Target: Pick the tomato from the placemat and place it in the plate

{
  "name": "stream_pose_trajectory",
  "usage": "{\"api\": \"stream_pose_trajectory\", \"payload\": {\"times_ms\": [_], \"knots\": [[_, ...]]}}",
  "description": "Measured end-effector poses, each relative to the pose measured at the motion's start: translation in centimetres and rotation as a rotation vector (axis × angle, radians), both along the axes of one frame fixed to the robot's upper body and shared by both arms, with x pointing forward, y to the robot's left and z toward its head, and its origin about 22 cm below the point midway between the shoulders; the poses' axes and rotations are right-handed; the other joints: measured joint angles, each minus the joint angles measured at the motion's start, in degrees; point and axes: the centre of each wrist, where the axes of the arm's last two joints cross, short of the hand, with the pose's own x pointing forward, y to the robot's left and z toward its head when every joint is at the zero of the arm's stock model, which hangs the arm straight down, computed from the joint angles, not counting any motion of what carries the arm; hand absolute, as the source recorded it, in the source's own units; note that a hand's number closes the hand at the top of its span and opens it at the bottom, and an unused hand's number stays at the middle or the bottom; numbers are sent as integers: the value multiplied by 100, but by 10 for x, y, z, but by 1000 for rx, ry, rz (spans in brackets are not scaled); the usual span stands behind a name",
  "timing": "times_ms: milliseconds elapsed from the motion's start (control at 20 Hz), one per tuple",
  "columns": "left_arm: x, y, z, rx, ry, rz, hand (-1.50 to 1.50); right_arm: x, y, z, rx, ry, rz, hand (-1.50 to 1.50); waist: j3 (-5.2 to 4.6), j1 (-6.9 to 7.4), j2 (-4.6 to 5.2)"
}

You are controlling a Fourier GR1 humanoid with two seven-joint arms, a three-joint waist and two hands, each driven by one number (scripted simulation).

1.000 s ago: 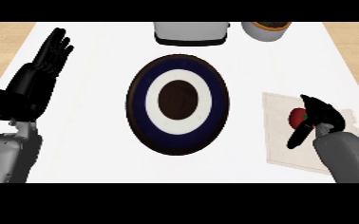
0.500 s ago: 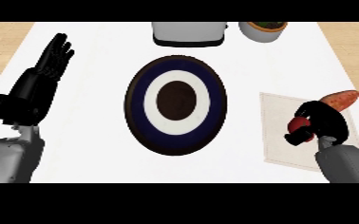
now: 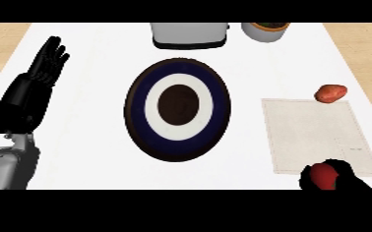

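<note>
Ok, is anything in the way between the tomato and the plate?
Nothing visible. The right hand curls round the tomato at the near edge of the placemat; only mat and bare counter lie between it and the plate. The orange item sits at its far corner.

Black robot hand, grey forearm

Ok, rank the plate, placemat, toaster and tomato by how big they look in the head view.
1. plate, largest.
2. placemat, slightly smaller.
3. toaster, which runs to the view's top edge.
4. tomato, smallest, partly hidden in the right hand. It sits nearest the camera, so it may look bigger than it is.
</note>
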Motion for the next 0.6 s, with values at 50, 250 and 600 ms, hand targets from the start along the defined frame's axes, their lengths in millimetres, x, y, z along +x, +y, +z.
{"api": "stream_pose_trajectory", "payload": {"times_ms": [50,250,600], "knots": [[0,-3,3,2,-4,-2,0,-13,3,2,-8,-21,1,150,11,13,14],[0,-2,0,-6,-4,-14,0,-47,22,23,13,-128,48,150,34,56,55],[3,-3,-2,-10,-4,-22,0,-63,67,74,100,-419,235,150,44,83,69]]}}
